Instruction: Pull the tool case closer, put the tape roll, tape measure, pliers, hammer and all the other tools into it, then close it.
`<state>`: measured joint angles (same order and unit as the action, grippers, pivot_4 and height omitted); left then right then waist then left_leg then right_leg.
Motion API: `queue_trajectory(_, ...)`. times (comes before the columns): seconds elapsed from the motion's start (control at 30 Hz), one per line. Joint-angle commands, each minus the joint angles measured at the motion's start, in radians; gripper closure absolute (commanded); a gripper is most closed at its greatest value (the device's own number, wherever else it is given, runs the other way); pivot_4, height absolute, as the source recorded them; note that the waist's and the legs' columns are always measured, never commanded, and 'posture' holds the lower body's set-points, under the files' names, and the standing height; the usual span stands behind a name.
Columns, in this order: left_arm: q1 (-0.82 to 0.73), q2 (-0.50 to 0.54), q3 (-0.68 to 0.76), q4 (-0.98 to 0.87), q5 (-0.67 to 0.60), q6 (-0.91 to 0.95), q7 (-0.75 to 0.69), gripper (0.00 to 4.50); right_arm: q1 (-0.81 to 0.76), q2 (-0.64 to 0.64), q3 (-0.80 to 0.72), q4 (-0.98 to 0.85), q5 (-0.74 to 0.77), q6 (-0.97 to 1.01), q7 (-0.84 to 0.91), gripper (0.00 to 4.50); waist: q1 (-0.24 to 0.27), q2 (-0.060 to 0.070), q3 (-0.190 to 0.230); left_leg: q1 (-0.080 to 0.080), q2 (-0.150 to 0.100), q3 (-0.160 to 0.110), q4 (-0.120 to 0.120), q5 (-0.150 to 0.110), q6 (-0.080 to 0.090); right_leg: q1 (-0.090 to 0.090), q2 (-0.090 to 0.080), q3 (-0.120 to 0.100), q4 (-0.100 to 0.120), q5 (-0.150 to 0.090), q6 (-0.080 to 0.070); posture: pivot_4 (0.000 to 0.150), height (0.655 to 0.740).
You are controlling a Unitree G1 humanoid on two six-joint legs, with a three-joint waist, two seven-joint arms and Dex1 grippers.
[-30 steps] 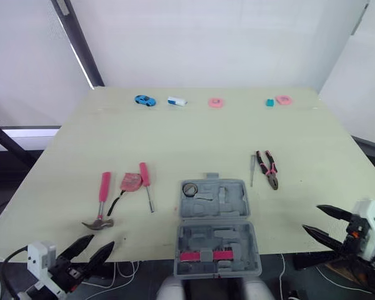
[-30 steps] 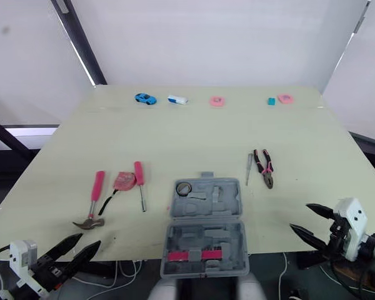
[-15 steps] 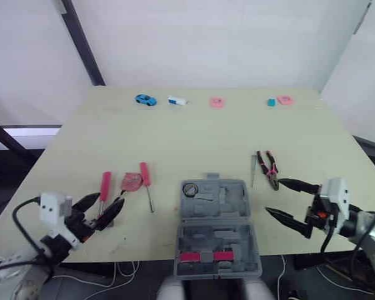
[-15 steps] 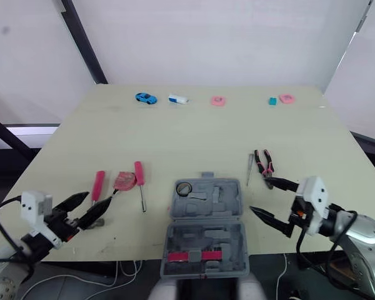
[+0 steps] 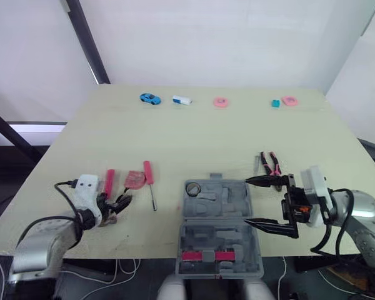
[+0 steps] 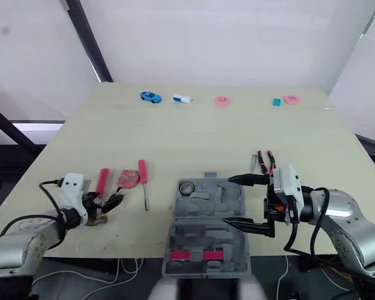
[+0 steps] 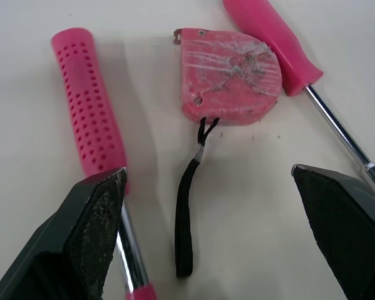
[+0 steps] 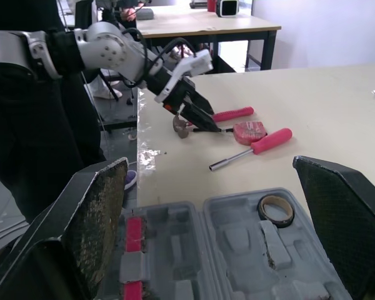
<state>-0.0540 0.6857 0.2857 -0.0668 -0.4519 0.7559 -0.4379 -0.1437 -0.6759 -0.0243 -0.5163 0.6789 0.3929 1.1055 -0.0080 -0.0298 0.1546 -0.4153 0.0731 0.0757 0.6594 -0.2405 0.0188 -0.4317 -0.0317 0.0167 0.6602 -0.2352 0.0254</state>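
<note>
— How far along were we at that point?

— Early, by my reading. The tool case [image 5: 219,222] lay open at the near edge of the tabletop [image 5: 194,137], right in front of me, so I judged the pull done. The tape roll [image 5: 192,187] sat in its far left pocket. A pink tool was in the case too; everything else was out on the tabletop, and the closing was yet to come.

— What was left out?

— Left of the case, the hammer [image 5: 109,182], tape measure [image 5: 135,179] and pink screwdriver [image 5: 149,178] lay close together. On the right were the pliers [image 5: 272,165], with a thin tool [image 5: 257,164] just beside them.

— And your grippers?

— My left gripper [image 5: 115,207] was spread wide just short of the tape measure, with its strap between the fingers. My right gripper [image 5: 247,202] was wide too, reaching over the case's right side and holding nothing.

— Room to move?

— Plenty across the middle. The near edge worried me. The case's near half seemed to hang past it, and the hammer's head lay close to it.
</note>
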Motion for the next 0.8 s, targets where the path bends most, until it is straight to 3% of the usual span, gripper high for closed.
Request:
queue_trajectory(0.03, -0.038, 0.007, -0.030, 0.028, 0.037, -0.018, -0.014, 0.00, -0.029, 0.006, -0.012, 0.007, 0.016, -0.004, -0.011, 0.05, 0.000, 0.000, 0.000, 0.000, 0.000, 0.000, 0.000, 0.000, 0.000, 0.000, 0.000, 0.000, 0.000, 0.000, 0.000, 0.150, 0.7400)
queue_trajectory(0.17, -0.062, -0.005, -0.061, 0.064, 0.070, -0.022, -0.012, 0.00, -0.034, 0.004, -0.017, 0.027, 0.006, -0.011, -0.016, 0.05, -0.001, 0.000, 0.000, 0.000, 0.000, 0.000, 0.000, 0.000, 0.000, 0.000, 0.000, 0.000, 0.000, 0.000, 0.000, 0.150, 0.7400)
queue_trajectory(0.27, -0.058, -0.022, -0.066, 0.075, 0.084, -0.022, -0.009, 0.78, -0.033, 0.001, -0.027, 0.031, 0.011, -0.009, -0.025, 0.00, -0.002, 0.000, 0.000, 0.000, 0.000, 0.000, 0.000, 0.000, 0.000, 0.000, 0.000, 0.000, 0.000, 0.000, 0.001, 0.150, 0.7400)
queue_trajectory(0.5, -0.051, -0.066, -0.064, 0.087, 0.105, -0.055, -0.016, 4.13, -0.031, 0.000, -0.029, 0.032, 0.016, -0.004, -0.036, 0.00, 0.003, 0.000, 0.000, 0.000, 0.000, 0.000, 0.000, 0.000, 0.000, 0.000, 0.000, 0.000, 0.001, 0.001, 0.002, 0.150, 0.7400)
queue_trajectory(0.53, -0.052, -0.073, -0.067, 0.100, 0.116, -0.071, -0.013, 4.39, -0.031, 0.001, -0.028, 0.033, 0.016, -0.004, -0.036, 0.00, 0.004, 0.000, 0.000, 0.000, 0.000, 0.000, 0.000, 0.000, 0.000, 0.000, 0.000, 0.000, 0.001, 0.002, 0.004, 0.150, 0.7400)
queue_trajectory(0.8, 0.011, -0.109, -0.045, 0.029, 0.097, -0.076, -0.023, 4.39, -0.021, -0.007, -0.028, 0.031, 0.016, -0.003, -0.040, 0.00, 0.008, 0.001, -0.001, 0.001, 0.000, 0.000, 0.001, 0.000, 0.000, 0.001, 0.000, 0.000, 0.001, 0.002, 0.004, 0.150, 0.7400)
